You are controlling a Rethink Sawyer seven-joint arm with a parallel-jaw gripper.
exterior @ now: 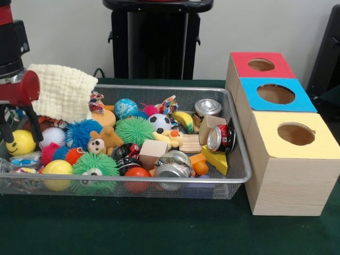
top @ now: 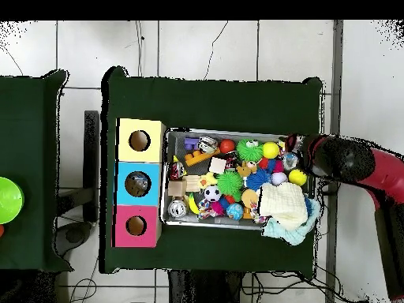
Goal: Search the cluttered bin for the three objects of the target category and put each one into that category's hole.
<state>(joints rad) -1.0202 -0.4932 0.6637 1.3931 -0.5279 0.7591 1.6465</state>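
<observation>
The gripper (exterior: 24,139) hangs over one short end of the wire bin (exterior: 240,159), beside a cream knitted cloth (exterior: 61,91). Its fingers (exterior: 7,133) look apart and hold nothing, and a yellow smiley ball (exterior: 19,144) lies farther back in the bin.

The three boxes stand in a row against the bin's opposite short end, near the table (exterior: 159,228) edge: red (exterior: 241,65), blue (exterior: 305,98) and yellow (exterior: 319,146), each with one round hole. Any carry must therefore cross the bin's whole length.

The pictures do not show which category is the target. I count three clear metal cans, all at the box end, well apart from the fingers:
- one upright can (exterior: 207,107)
- one red can (exterior: 222,138) on its side, with its axis running along the bin
- one dented can (exterior: 171,164)

Three wooden blocks lie among them.
</observation>
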